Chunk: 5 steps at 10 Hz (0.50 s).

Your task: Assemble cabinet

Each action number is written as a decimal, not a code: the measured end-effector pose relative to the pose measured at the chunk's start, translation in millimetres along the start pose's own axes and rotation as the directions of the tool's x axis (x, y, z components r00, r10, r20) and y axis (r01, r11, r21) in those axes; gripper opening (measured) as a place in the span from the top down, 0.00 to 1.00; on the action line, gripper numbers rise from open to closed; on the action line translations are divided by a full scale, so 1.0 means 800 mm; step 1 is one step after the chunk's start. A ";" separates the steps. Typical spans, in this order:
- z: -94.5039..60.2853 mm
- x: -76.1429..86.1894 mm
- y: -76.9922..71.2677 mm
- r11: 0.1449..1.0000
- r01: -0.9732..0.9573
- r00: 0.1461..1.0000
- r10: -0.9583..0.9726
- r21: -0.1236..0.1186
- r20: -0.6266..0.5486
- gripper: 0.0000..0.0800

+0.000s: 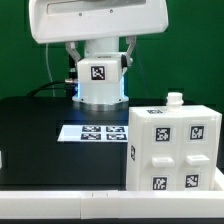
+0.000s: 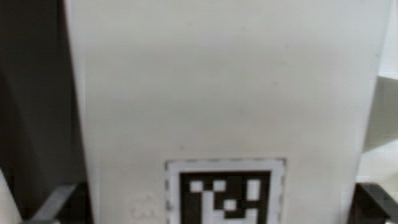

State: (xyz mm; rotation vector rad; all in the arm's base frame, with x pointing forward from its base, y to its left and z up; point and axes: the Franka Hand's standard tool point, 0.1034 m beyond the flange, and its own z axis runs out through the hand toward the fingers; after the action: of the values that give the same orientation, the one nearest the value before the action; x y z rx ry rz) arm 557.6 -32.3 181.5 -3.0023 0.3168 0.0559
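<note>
Tool barely seen in the wrist view: only dark finger edges at either side of the frame's lower corners. Impossible to tell whether apart, together or clamped on anything. Close before that camera, filling nearly the whole view, a flat white panel bearing one square black-and-white tag near its lower end. Not clear whether fingers touch the panel.

In the exterior view, tool's fingers in sight; visible also the arm's white body at the top and, under it, a white block with a tag standing at the back of the black counter. In front of that block, lying flat, the marker board with its two rows of tags. Toward the exterior view's right and nearer the camera, the cabinet: a large white box upright on the counter, four tags on its front face, a small cylindrical knob sticking up from its top. Cabinet just beside the marker board's end, well apart from the arm.
</note>
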 end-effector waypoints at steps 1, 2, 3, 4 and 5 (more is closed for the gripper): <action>0.001 0.000 0.000 1.000 0.000 1.000 0.000 0.000 0.001 0.30; 0.001 0.000 0.000 1.000 0.000 1.000 0.000 0.000 0.001 0.30; 0.000 0.000 -0.001 1.000 0.006 1.000 -0.006 -0.005 0.005 0.30; -0.011 0.012 -0.017 0.998 0.057 0.998 -0.056 -0.032 0.020 0.30; -0.025 0.035 -0.040 0.994 0.101 0.995 -0.100 -0.045 0.025 0.30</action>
State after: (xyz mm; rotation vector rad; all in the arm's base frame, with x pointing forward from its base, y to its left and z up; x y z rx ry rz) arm 592.0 -9.5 203.8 -3.0561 0.1637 0.0884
